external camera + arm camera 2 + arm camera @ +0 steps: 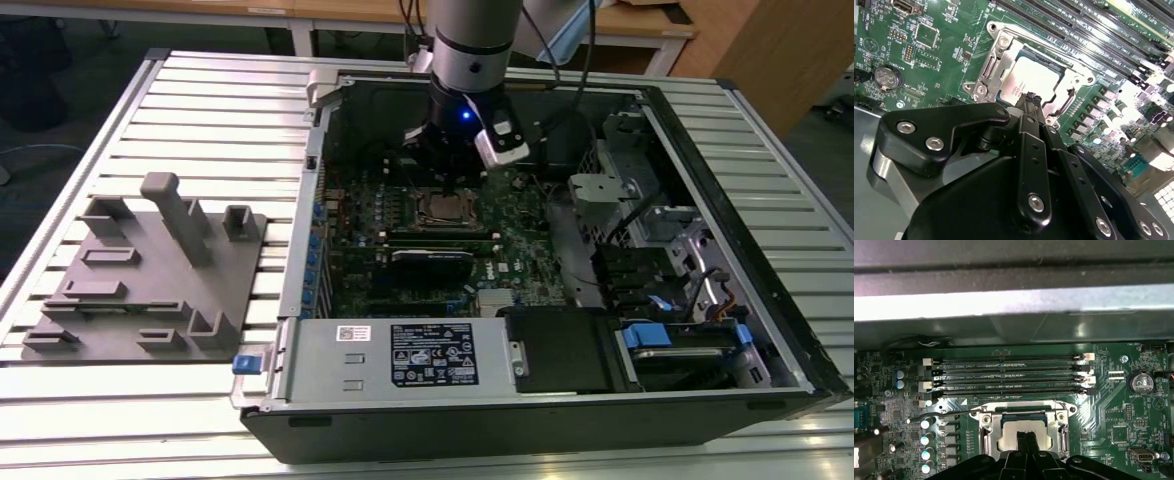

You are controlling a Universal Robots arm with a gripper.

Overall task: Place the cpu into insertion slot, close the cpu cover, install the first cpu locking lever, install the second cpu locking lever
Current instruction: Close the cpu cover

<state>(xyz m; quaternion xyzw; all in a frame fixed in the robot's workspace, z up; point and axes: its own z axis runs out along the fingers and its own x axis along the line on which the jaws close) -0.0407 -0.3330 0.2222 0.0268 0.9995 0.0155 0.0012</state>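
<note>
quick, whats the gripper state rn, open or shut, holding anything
gripper: shut, nothing seen between its fingers, tip right over the cpu.

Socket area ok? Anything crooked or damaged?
Nothing stands out. The cpu sits flat and square inside the cut-out of the cpu cover, which lies level around it. No bent or broken parts show on the circuit board. The shut end effector is at the cpu's edge.
</note>
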